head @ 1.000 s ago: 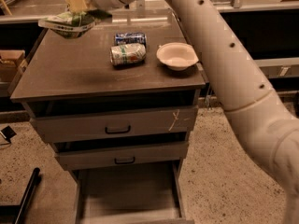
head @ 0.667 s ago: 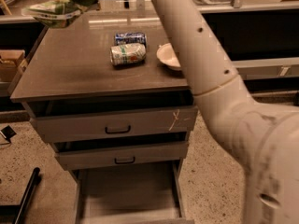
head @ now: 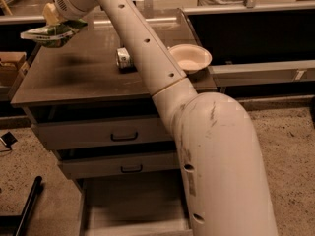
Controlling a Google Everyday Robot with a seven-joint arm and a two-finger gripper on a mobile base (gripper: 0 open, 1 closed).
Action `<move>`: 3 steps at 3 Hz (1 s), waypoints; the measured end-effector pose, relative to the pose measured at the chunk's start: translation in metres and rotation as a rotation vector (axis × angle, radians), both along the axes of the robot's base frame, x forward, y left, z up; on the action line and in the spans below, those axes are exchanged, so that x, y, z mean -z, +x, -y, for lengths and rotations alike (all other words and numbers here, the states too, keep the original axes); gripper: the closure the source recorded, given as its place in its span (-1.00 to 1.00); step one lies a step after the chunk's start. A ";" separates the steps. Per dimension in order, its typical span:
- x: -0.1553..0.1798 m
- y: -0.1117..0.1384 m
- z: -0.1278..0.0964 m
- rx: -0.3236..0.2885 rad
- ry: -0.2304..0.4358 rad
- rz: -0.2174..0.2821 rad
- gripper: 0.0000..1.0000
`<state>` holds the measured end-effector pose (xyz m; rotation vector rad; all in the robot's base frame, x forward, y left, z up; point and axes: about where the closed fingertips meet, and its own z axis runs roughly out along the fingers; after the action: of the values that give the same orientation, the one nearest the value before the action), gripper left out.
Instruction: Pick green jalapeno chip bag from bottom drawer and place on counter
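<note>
The green jalapeno chip bag (head: pixel 53 33) hangs in the air above the left part of the counter (head: pixel 88 77), casting a shadow on it. My gripper (head: pixel 51 17) is at the upper left, above the bag, and holds it by its top. The white arm runs from there across the counter to the lower right. The bottom drawer (head: pixel 133 208) is pulled open below, and its grey floor is bare.
A white bowl (head: pixel 190 57) sits at the counter's right edge. A can (head: pixel 123 59) lies on the counter, mostly hidden behind my arm. Two shallower drawers with black handles (head: pixel 124 136) are above the open one. A cardboard box (head: pixel 10 65) stands left of the cabinet.
My arm has moved and now crosses the middle of the picture. The bag stays held above the counter's left side and has come a little lower and nearer.
</note>
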<state>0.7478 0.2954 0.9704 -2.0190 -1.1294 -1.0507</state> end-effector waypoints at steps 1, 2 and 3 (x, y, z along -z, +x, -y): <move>-0.001 -0.001 -0.001 -0.002 0.001 0.000 0.08; -0.001 -0.001 -0.002 -0.002 0.001 0.000 -0.54; -0.001 -0.001 -0.002 -0.002 0.001 0.000 -1.00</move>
<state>0.7470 0.2970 0.9710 -2.0160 -1.1308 -1.0503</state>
